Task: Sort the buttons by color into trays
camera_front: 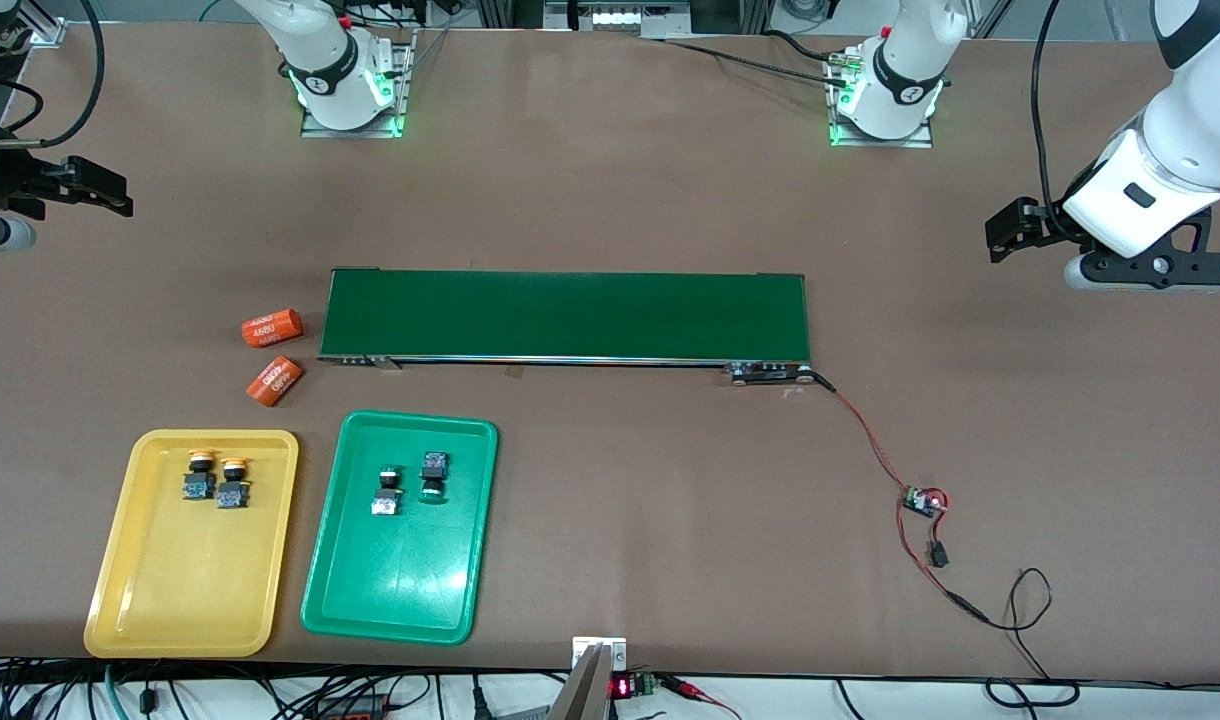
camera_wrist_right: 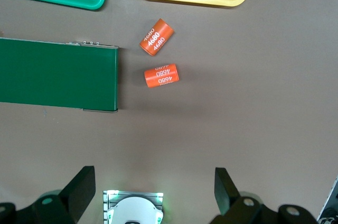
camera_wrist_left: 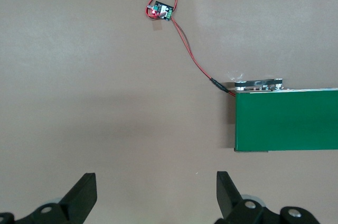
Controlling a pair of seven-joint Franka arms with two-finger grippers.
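Both arms wait, raised at the ends of the bench. The left gripper (camera_wrist_left: 157,195) hangs fully open and empty over bare bench near the motor end of the dark green belt (camera_front: 567,315); the right gripper (camera_wrist_right: 154,192) hangs likewise open and empty over the bench at the other end, with two orange cylinders (camera_front: 272,328) a short way ahead of it.

All four buttons lie well away from both grippers, and none is held. The two yellow-capped buttons (camera_front: 216,481) sit side by side in the yellow tray (camera_front: 150,620); the two green-capped buttons (camera_front: 410,484) lie in the green tray (camera_front: 390,610). Judged from this layout, the sort appears complete.

Remaining hazards:

- The orange cylinders lie between the right gripper and the trays. A low sweep toward the trays could strike them and roll them away.
- Their colour resembles the yellow-orange caps; a mistaken pick would put a wrong item in the yellow tray.
- The red wire (camera_front: 870,440) and small circuit board (camera_front: 923,501) lie ahead of the left gripper. A low descent there could snag the lead.
- Any further reach into a tray risks tipping a button or shifting the tray.
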